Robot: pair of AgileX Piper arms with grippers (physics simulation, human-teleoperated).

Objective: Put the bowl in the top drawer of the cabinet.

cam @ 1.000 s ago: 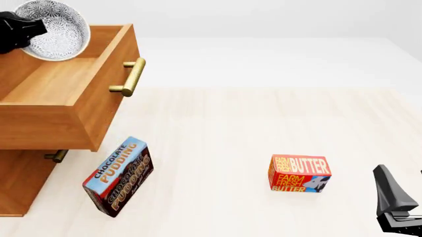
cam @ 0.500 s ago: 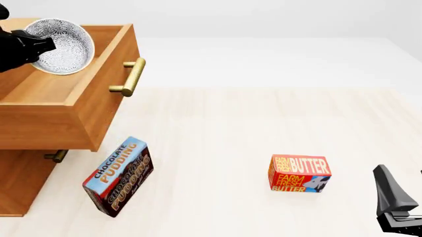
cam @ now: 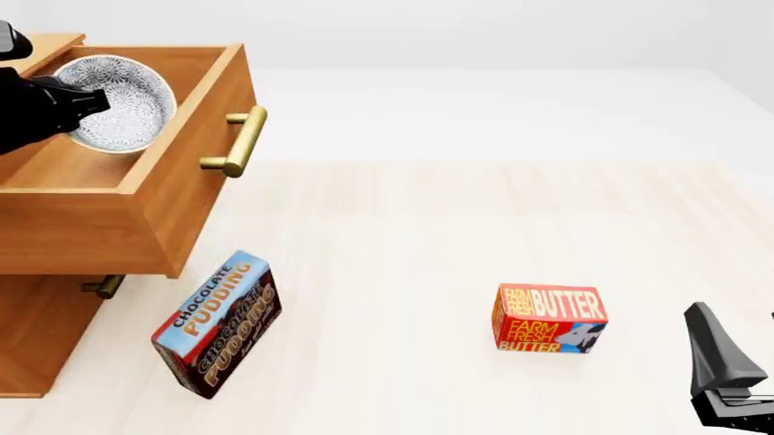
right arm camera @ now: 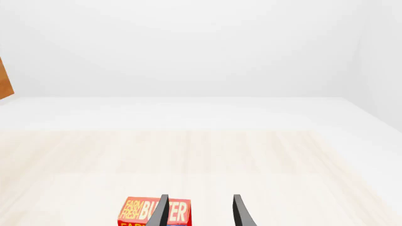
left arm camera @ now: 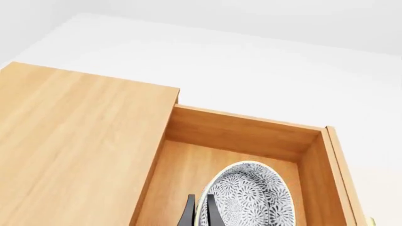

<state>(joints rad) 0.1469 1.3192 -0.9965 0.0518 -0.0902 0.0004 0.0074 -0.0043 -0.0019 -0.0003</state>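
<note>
The cabinet (cam: 36, 335) stands at the far left of the desk (cam: 459, 227). Its top drawer (cam: 133, 208) is pulled out toward the right. The bowl (cam: 119, 102) is tilted inside the top drawer, near the back, and the left end effector (cam: 75, 101) is on its rim. The lower drawer (cam: 49, 317) sits under the top one. A pudding box (cam: 217, 323) stands in front of the drawers, just to the right. A butter box (cam: 548, 318) is farther right. The right end effector (cam: 738, 399) is at the near right corner, right of the butter box.
</note>
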